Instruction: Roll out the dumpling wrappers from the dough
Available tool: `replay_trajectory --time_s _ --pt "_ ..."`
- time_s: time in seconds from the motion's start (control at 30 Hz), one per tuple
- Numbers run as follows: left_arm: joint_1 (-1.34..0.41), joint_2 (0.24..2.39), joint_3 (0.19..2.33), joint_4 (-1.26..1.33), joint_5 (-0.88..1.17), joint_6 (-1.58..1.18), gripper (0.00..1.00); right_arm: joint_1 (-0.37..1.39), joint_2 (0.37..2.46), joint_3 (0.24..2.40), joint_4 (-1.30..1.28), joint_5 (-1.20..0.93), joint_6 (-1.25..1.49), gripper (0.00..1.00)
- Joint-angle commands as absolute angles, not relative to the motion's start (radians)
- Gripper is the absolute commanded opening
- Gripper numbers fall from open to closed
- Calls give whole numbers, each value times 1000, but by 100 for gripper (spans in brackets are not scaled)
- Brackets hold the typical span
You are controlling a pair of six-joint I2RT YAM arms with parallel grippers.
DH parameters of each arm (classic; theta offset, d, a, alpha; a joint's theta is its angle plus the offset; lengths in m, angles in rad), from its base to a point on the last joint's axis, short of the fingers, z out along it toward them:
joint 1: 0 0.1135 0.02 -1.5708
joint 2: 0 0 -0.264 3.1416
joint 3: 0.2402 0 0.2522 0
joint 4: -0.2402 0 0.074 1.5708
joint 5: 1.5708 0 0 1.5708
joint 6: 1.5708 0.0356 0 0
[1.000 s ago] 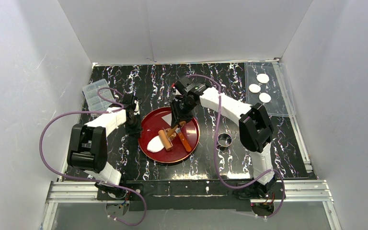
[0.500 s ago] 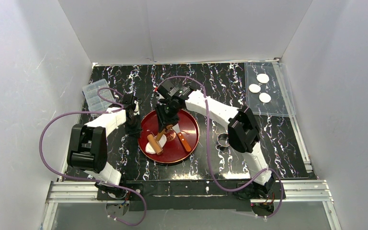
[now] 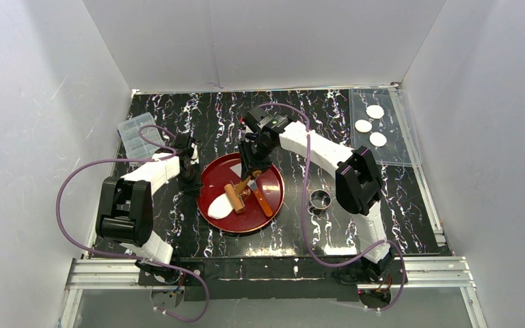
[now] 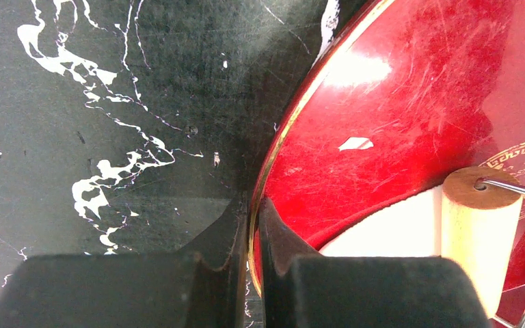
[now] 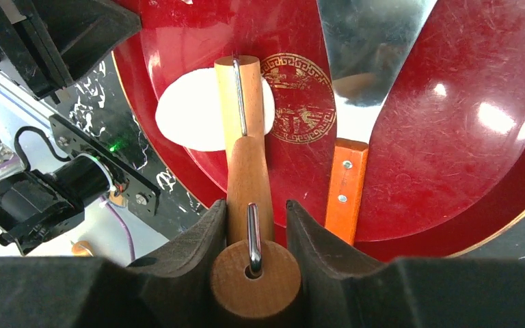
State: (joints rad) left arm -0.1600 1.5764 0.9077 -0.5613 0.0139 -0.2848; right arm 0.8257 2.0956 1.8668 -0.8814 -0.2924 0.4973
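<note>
– Where is the dough (image 5: 190,109), and how does it look?

– It lies on the red plate (image 3: 273,181), on the part toward the near left corner of the surface (image 3: 212,116). It is matte white and smooth, a flattened oval with a soft outline, thin against the red. The roller of the rolling pin (image 5: 246,164) lies across it, so white shows on both sides, more on one side than the other.

– What do the grippers hold?

– The right gripper (image 5: 255,229) is closed on the wooden handle of the rolling pin, one finger on each side. The left gripper (image 4: 251,225) is narrow and pinches the gold rim of the plate on its left side.

– Is something more on the plate?

– A scraper (image 5: 345,184) with an orange handle and a metal blade, just beside the pin, apart from the dough.

– And the dumpling wrappers (image 3: 363,126)?

– Three small round white discs, apart from each other, on a clear sheet (image 3: 396,154) in the far right corner. A metal ring (image 3: 320,199) stands to the right of the plate.
</note>
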Motion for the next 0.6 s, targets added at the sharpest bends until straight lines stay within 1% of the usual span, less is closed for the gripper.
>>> replay_trajectory --time_s 0.0,0.13,0.23,0.33,0.47,0.57 --pt "-156 1570 903 -569 -38 -282 0 841 2147 1867 -945 -140 470 1" --pt "-156 1567 901 -566 -47 -278 0 874 2180 2025 -974 -218 509 1" --pt "-156 1573 903 -565 -44 -276 0 890 2170 2072 -969 -240 518 1" --pt "-156 1574 908 -571 -46 -277 0 892 2155 2055 -952 -262 538 1" --pt "-156 1553 901 -562 -42 -276 0 894 2145 1979 -916 -262 553 1" --pt "-156 1550 899 -561 -36 -277 0 885 2150 1936 -932 -218 530 1"
